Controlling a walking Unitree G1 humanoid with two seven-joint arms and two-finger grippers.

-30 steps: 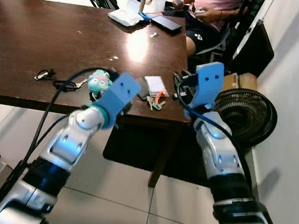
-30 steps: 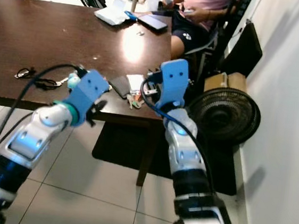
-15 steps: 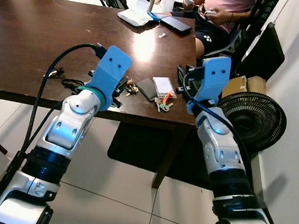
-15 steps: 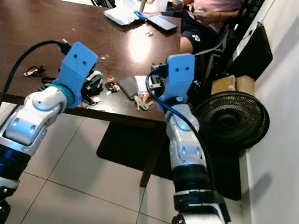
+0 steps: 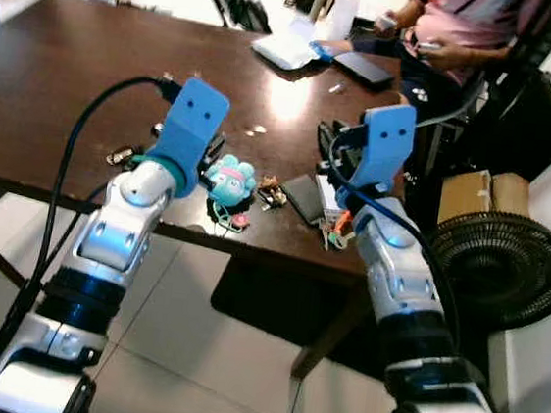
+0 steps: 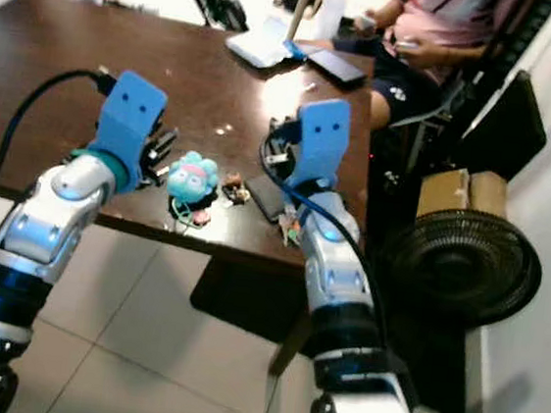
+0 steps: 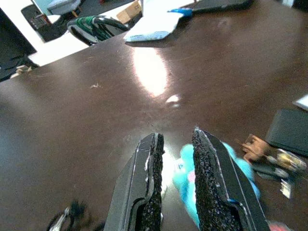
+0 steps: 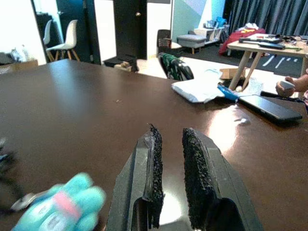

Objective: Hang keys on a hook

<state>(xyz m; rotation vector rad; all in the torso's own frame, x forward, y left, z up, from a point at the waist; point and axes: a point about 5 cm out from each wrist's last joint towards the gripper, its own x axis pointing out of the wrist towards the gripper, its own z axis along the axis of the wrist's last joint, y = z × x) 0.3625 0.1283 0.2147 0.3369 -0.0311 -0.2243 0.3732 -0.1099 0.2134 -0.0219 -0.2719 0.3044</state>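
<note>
A bunch of keys [image 5: 335, 234] with orange and green tags lies near the front edge of the dark wooden table [image 5: 73, 67], just under my right arm. A teal plush keychain [image 5: 229, 179] lies to its left, with a small brown charm [image 5: 272, 194] between them. My left gripper [image 5: 210, 150] hovers just left of the plush, its fingers a narrow gap apart with nothing between them [image 7: 175, 137]. My right gripper [image 5: 329, 143] is held over the table behind the keys, also slightly open and empty [image 8: 168, 131].
A black wallet [image 5: 306, 198] lies by the keys. Another key ring with black cord [image 5: 123, 156] lies left of my left gripper. A phone [image 5: 362, 70] and white packet [image 5: 287, 50] sit at the far side, where a person [image 5: 462, 29] sits. A fan [image 5: 500, 270] and box [image 5: 479, 193] stand at right.
The whole view has shifted as the camera moved. My left gripper rose from in front of the table edge to over the table beside the teal plush. The right gripper stays over the table.
</note>
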